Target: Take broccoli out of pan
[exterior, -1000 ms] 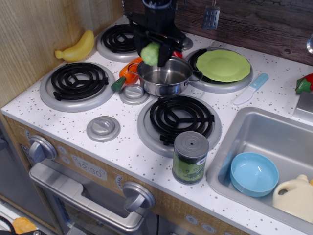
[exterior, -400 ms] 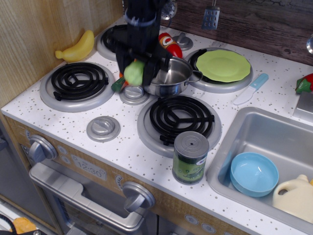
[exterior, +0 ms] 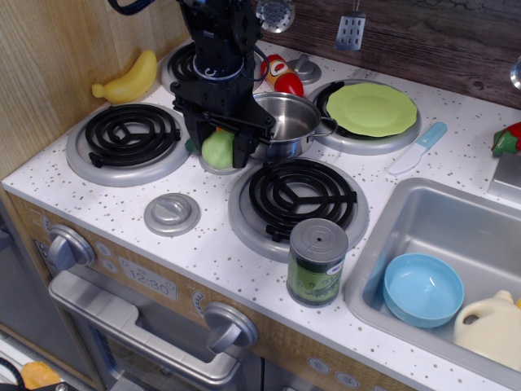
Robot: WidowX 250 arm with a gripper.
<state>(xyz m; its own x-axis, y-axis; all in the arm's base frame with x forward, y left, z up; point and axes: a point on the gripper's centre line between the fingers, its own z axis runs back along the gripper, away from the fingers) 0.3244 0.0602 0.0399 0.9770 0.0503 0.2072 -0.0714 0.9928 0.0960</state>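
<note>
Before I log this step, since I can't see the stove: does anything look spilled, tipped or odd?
Nothing spilled or tipped. The pan stands upright, empty as far as visible. The gripper holds the broccoli beside it, low over the counter.

The clock panel [exterior: 151, 286] on the bench's front edge reads "12:30"; the label on the can [exterior: 316, 262] is too small to read.

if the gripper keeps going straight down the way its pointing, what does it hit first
Probably the small silver knob cap on the stovetop, directly under the gripper and the broccoli it holds, left of the pan. The broccoli would touch first. Depth is unclear, so the gap is uncertain.
</note>
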